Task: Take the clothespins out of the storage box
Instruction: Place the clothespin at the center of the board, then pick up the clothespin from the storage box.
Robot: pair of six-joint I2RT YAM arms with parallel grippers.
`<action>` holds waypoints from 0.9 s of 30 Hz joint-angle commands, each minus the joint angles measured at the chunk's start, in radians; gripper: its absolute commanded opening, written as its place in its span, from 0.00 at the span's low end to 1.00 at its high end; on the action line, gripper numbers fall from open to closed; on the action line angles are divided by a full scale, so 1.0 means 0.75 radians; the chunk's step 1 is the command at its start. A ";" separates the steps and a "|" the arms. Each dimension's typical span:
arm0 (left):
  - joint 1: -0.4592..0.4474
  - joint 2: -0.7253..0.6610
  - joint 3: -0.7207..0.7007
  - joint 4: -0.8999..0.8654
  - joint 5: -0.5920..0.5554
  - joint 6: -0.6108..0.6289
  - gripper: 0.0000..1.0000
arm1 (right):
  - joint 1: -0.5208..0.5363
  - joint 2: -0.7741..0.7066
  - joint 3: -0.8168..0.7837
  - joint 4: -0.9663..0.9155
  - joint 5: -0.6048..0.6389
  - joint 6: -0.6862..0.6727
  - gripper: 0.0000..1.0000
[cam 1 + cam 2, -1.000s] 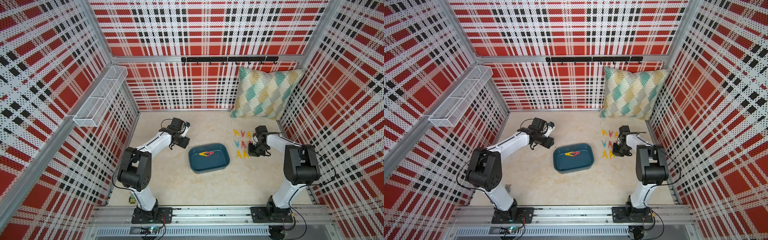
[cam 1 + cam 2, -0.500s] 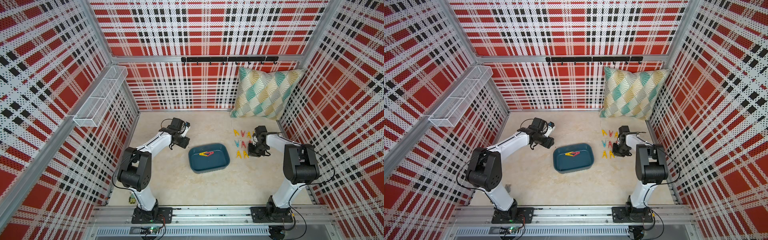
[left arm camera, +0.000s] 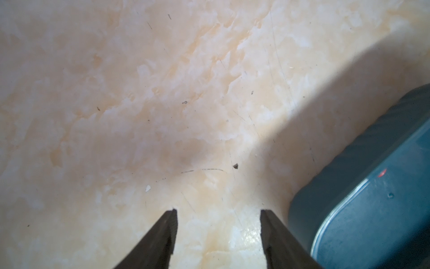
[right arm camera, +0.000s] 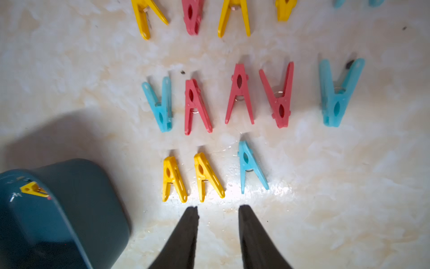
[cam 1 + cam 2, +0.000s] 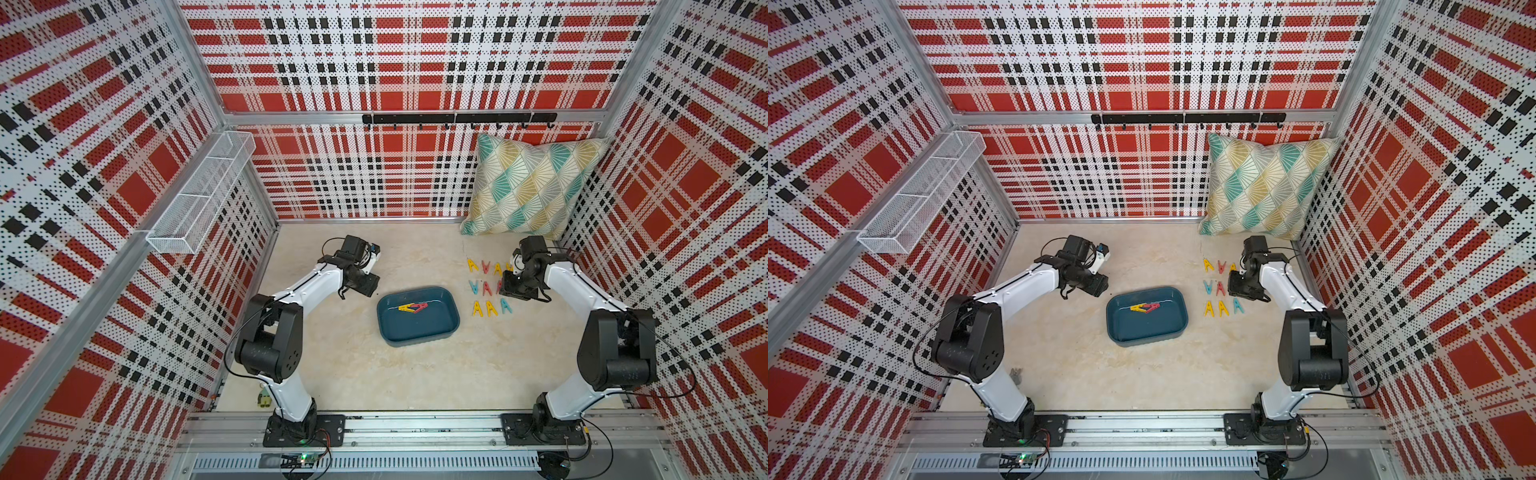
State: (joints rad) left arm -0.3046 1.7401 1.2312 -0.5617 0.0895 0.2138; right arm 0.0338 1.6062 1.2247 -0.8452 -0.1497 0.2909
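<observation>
The storage box point(image 5: 419, 330) stands nearest on the table point(image 5: 374, 374), and two clothespins point(image 5: 412, 307) are left in it, one yellow and one red. They touch each other, close to the box's far wall.

Just beyond the box's far-left corner hangs the left gripper point(image 3: 218, 212). Its jaws are well apart, with only bare table between them.

To the right of the box, the other clothespins point(image 4: 243, 151) lie on the table in three rows. The right gripper point(image 4: 218, 209) rises from the nearest row, its jaws parted a little and holding nothing.

Farthest from the box, a pillow point(image 5: 532, 187) leans in the back corner.

I judge the step in hand to be the right gripper's rise after setting down the blue clothespin, with most of the work done. The next move calls for a gripper to go over the box, come down near the far wall and close on one clothespin only. Because the two touch, the second may be dragged along.
</observation>
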 commanded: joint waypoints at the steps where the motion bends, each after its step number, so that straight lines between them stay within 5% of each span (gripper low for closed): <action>1: -0.003 -0.042 0.017 -0.002 0.008 0.015 0.63 | 0.093 -0.103 0.072 -0.084 -0.024 0.032 0.40; 14: 0.017 -0.053 0.011 0.011 -0.003 0.003 0.62 | 0.758 0.046 0.229 0.048 0.083 -0.007 0.41; 27: 0.024 -0.062 0.011 0.011 -0.003 0.003 0.63 | 0.859 0.337 0.315 0.071 0.210 0.128 0.43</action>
State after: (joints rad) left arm -0.2947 1.7233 1.2312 -0.5610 0.0887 0.2134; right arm 0.6762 1.8545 1.4483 -0.8158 -0.0235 0.3382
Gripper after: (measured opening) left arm 0.626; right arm 0.433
